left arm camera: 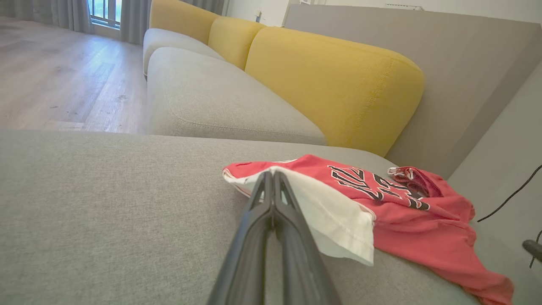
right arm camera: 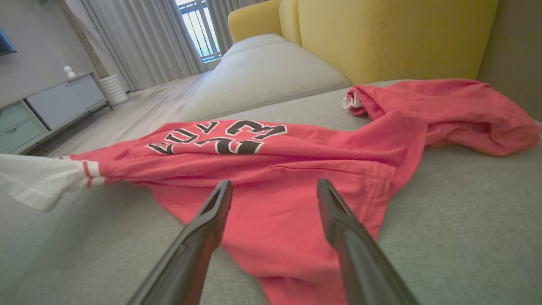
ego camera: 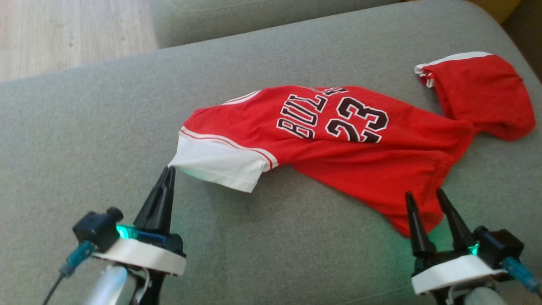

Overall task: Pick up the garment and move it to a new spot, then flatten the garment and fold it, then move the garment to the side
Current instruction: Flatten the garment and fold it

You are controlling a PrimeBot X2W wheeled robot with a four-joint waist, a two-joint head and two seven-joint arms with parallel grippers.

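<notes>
Bearing everything, sofa seat (ego camera: 106,140): spreading grey and wide beneath both arms, meeting a second grey seat (left arm camera: 220,97) further along.
Back cushions (left arm camera: 330,84): standing yellow along the rear of the seats (clearest from the left wrist).
Floor (ego camera: 63,29): showing as pale wood past the sofa seat's far left edge.
Garment (ego camera: 347,140): lying crumpled and unfolded on the sofa seat, a red jersey stretching from the left gripper's tips across to the far right, creases running along its length.
Red sleeve (ego camera: 482,93): curling at the garment's far right end, bunching rather than lying flat, white trim edging its upper side.
White sleeve (ego camera: 220,163): pointing toward the left gripper, its corner hanging slightly clear of the seat, red stripes crossing where it is joining the body.
Print (ego camera: 334,116): sitting sideways on the chest in black-and-white letters with the number 23, partly disappearing into a crease.
Right gripper (ego camera: 426,195): holding its jaws wide apart, fingertips hanging over the garment's near red hem, gripping nothing (contact with the cloth impossible to tell).
Left gripper (ego camera: 169,169): pressing its jaws together on the corner of the white sleeve, fingers pointing up and away along the seat.
</notes>
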